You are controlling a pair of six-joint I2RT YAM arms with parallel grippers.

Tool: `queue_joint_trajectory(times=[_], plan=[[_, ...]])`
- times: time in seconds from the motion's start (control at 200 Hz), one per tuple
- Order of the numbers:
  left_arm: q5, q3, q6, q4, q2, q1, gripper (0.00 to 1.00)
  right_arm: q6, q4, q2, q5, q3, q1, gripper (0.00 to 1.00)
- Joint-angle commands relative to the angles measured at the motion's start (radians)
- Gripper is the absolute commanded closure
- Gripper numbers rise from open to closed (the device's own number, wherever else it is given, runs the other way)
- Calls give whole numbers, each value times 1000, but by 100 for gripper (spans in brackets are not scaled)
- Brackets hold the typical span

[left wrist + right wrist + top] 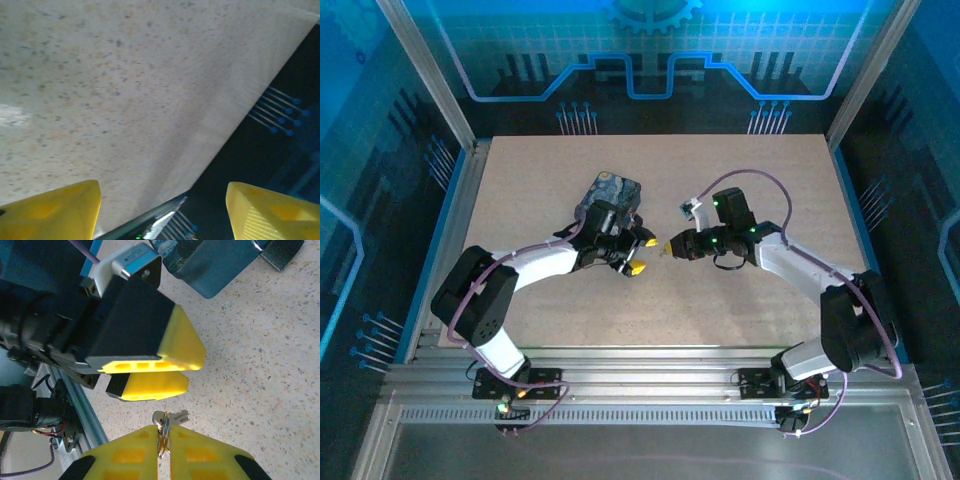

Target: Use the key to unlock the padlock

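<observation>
From above, the left pincer (642,254) and right pincer (667,247) nearly meet over the desk (750,170). Left wrist view: its fingers (55,212) stand spread wide. Right wrist view: the right pincer (163,436) is pressed together, pinching the key (174,416) by its ring.

Both arms reach in from the near edge of the worktop (740,320) and bend toward each other, so their hands come tip to tip about midway between its left and right edges. The left hand (641,254) points toward the right edge, its yellow fingers (182,347) standing well apart — nothing between them. The right hand (667,247) faces it, just apart, its fingers pressed nearly together — pinching the key (170,416).
</observation>
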Motion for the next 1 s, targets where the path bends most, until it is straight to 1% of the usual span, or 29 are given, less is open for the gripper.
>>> queue_joint_trajectory(times=[0.0,0.24,0.34,0.475,0.595,0.68,0.75,0.81,0.85,0.885,0.965,0.995], plan=[[21,24,-126,52,-21,-5,32,24,48,28,-23,36,22,89],[19,28,-190,77,0,-29,32,46,102,55,-24,32,38,89],[21,29,-210,103,12,-42,34,48,111,69,-24,35,45,89],[9,33,-217,106,15,-50,40,49,119,84,-24,36,51,89],[-1,32,-217,103,13,-50,48,48,123,85,-25,32,51,89],[-6,32,-210,91,11,-49,51,47,121,86,-20,30,51,89],[-19,35,-186,55,4,-43,51,41,90,89,6,36,49,88],[-37,34,-144,4,-9,-27,48,47,59,91,30,35,43,87],[-60,34,-100,-52,-25,-14,46,52,33,91,61,32,39,85],[-83,33,-61,-103,-42,0,44,52,6,93,92,29,38,80],[-144,29,35,-218,-86,28,43,49,-49,107,173,24,40,74],[-162,25,62,-244,-103,38,43,51,-64,118,197,23,41,69]])
